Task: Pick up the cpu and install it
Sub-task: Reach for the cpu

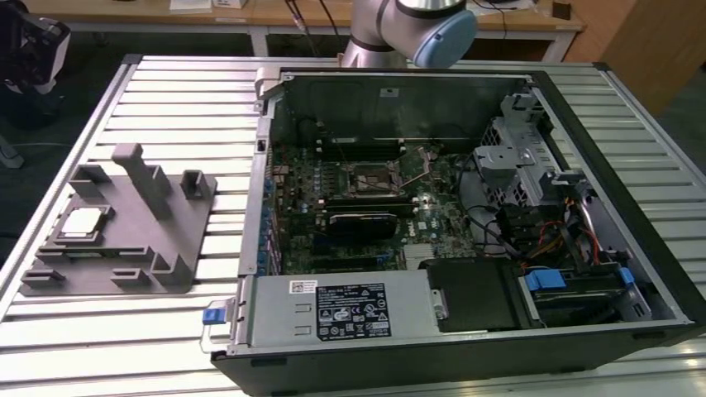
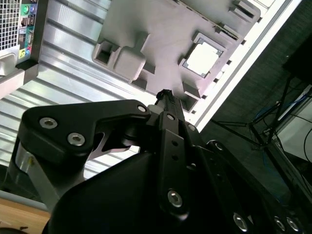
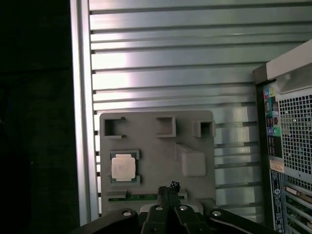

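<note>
- The gripper [image 3: 168,187] has its tips drawn together with nothing between them; it holds nothing.
- The cpu [image 3: 123,168] lies flat, shiny side up, in a square pocket of a grey holder [image 3: 156,146]. The holder rests on the slatted table [image 3: 170,48].
- In the first wrist view, the chip is well apart from the gripper. It sits below the tips and off to one side of their line, not under them.
- The step in hand looks like the approach for the pick, with the task barely begun.
- To do it well, the gripper would have to be centred over the chip and squared to its edges before it goes down.
- The tips would need to open wider than the chip first, since drawn together they cannot straddle it.
- The pocket has raised corner tabs, so the grip is best taken on two opposite edges where the rim is free.
- The chip is thin and flat, so a light, level grip matters; a tilt could jam it against the pocket walls.
- The open computer case [image 1: 441,207] lies beside the holder. The socket [image 1: 369,175] sits on its board.
</note>
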Controlling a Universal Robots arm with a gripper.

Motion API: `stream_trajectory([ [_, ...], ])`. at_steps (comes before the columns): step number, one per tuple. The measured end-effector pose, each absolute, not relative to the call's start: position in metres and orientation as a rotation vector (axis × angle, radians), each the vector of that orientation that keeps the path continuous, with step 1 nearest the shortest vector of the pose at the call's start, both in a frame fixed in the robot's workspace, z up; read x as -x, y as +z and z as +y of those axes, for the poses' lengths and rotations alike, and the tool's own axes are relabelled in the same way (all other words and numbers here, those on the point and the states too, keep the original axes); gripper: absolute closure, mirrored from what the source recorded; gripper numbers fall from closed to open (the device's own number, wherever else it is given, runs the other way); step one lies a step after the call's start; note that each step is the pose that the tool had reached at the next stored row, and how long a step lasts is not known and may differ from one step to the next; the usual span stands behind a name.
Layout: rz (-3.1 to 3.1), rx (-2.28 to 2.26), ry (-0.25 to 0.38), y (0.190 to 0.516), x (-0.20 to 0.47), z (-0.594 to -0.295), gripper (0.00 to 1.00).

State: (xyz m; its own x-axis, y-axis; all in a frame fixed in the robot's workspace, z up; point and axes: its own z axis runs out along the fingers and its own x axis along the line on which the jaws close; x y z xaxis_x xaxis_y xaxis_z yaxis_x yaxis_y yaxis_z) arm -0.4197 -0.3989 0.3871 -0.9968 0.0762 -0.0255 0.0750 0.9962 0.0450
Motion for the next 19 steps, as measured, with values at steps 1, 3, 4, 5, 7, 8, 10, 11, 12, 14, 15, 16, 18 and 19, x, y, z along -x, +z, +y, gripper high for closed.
stream_trajectory([
  [1,3.111,-0.118,0.069,0.386,0.421,-0.399,0.89],
  [3,3.111,-0.118,0.069,0.385,0.424,-0.399,0.89],
  [4,3.111,-0.118,0.069,0.385,0.425,-0.399,0.89],
  [5,3.111,-0.118,0.069,0.384,0.426,-0.399,0.89],
  [7,3.111,-0.118,0.069,0.383,0.428,-0.399,0.89],
  [8,3.111,-0.118,0.069,0.382,0.429,-0.399,0.89],
  [10,3.111,-0.118,0.069,0.381,0.431,-0.399,0.89],
  [11,3.111,-0.118,0.069,0.381,0.431,-0.399,0.89],
  [12,3.111,-0.118,0.069,0.38,0.432,-0.399,0.89],
  [14,3.111,-0.118,0.069,0.38,0.433,-0.399,0.89],
  [15,3.111,-0.118,0.069,0.379,0.434,-0.399,0.89],
  [16,3.111,-0.118,0.069,0.378,0.435,-0.399,0.89],
  [18,3.111,-0.118,0.069,0.377,0.436,-0.399,0.89],
  [19,3.111,-0.118,0.068,0.377,0.436,-0.399,0.89],
])
